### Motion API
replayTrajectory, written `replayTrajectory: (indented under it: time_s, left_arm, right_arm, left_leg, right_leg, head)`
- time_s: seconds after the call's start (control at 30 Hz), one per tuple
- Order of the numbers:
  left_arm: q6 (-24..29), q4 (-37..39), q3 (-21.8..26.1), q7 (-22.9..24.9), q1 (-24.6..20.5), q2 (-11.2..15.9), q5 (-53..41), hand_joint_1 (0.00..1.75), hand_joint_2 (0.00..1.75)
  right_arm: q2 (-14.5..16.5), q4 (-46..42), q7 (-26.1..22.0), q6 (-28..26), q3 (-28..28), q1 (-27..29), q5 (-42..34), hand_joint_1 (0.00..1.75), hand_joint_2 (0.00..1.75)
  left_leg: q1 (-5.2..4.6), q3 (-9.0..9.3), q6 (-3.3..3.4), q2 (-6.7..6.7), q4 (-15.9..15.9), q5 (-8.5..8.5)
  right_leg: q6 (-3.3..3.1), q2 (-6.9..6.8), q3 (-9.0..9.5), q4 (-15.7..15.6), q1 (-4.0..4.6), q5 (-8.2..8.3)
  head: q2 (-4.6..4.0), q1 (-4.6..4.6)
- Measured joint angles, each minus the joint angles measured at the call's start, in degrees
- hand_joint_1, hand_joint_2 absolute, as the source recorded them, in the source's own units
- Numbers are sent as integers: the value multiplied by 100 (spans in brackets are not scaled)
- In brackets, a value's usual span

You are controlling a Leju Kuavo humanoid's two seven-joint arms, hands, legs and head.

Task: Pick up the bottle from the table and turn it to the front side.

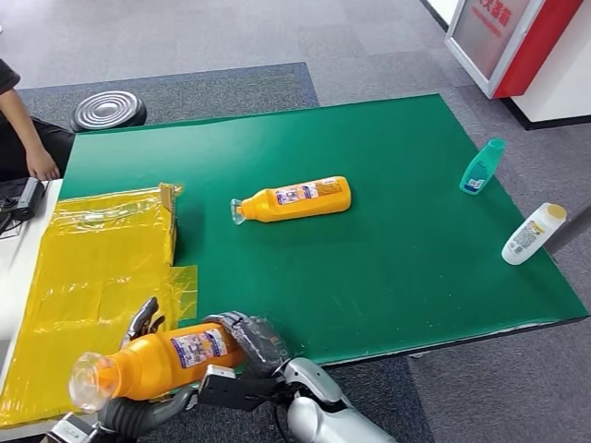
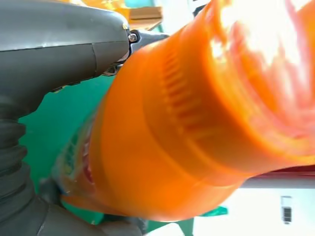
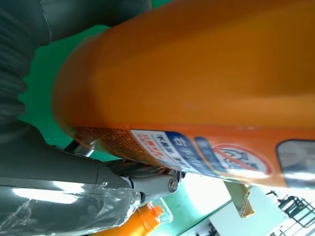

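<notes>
An orange plastic bottle with a clear cap and a printed label [image 1: 157, 362] lies on its side in the air at the near edge of the green-topped bench [image 1: 391, 258], its cap end pointing to the robot's left and its label facing up toward the head camera. Both hands hold it: the left hand [image 1: 143, 323] has its dark fingers curled over the neck end just behind the cap, and the right hand [image 1: 254, 341] wraps around the base end, its grey ribbed cover pressed against the bottle. In the left wrist view the bottle's orange ribbed shoulder [image 2: 193, 132] sits blurred right against the grey thumb, and in the right wrist view the label strip [image 3: 208, 152] runs along the bottle's side. A second orange bottle with a clear cap [image 1: 293, 199] lies flat near the middle of the bench. A small teal bottle [image 1: 482, 167] and a white bottle with a yellow cap [image 1: 533, 233] stand near the bench's right edge, apart from each other. Crinkled yellow plastic sheeting [image 1: 90, 277] covers the left part, with a cardboard box edge [image 1: 168, 221] rising from it. A person's arm [image 1: 31, 152] rests at the far left.
</notes>
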Motion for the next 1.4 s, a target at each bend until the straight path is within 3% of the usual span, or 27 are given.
replayTrajectory:
  time_s: [0.33,0.37,0.47,0.5,0.77,0.8,0.9,0.93,1.4]
  left_arm:
    - [50,-203,-125,-83,-37,75,-12,0,175]
    - [60,-213,-128,-84,-43,78,-23,16,175]
    - [168,-243,-138,-96,-52,79,-138,147,175]
    - [220,-252,-144,-98,-52,75,-188,175,175]
    - [490,-257,-280,-74,-65,20,-409,175,175]
    - [525,-256,-292,-69,-67,9,-432,175,175]
    - [595,-255,-346,-45,-88,-33,-482,175,175]
    - [610,-255,-371,-32,-103,-52,-492,175,175]
    - [947,-237,-542,146,-284,-366,-657,175,175]
  right_arm:
    - [1,129,61,60,-25,1,-10,175,175]
    - [1,143,60,60,-27,0,-10,175,175]
    - [1,181,66,60,-38,1,-13,175,175]
    - [1,191,71,60,-45,2,-16,175,175]
    - [-10,192,106,38,-139,36,22,169,175]
    - [-16,178,109,28,-154,54,35,137,175]
    - [-50,68,106,10,-220,160,78,11,175]
    - [-66,19,105,4,-246,205,104,0,175]
    - [-383,-810,53,-232,-581,848,230,0,175]
  left_leg:
    - [0,0,-1,0,0,0]
    - [0,0,-1,0,0,0]
    - [0,0,-1,0,0,0]
    - [0,0,-1,0,0,0]
    - [0,0,-2,0,0,-1]
    - [0,0,-2,0,0,-1]
    - [0,0,-2,0,0,-1]
    - [0,0,-2,0,0,-2]
    - [-1,-1,-1,0,0,-5]
  right_leg:
    - [-2,0,0,0,0,1]
    - [-2,0,0,0,0,1]
    - [-2,0,0,0,0,1]
    - [-2,0,0,0,0,1]
    - [-2,0,-2,0,0,1]
    - [-2,0,-3,0,0,1]
    - [-2,0,-3,0,0,1]
    - [-2,0,-3,0,0,0]
    - [0,-1,-4,-1,0,-2]
  head:
    - [1,-1]
    - [1,0]
    - [1,1]
    - [1,0]
    - [-1,-1]
    - [0,-1]
    - [0,0]
    - [0,0]
    - [1,0]
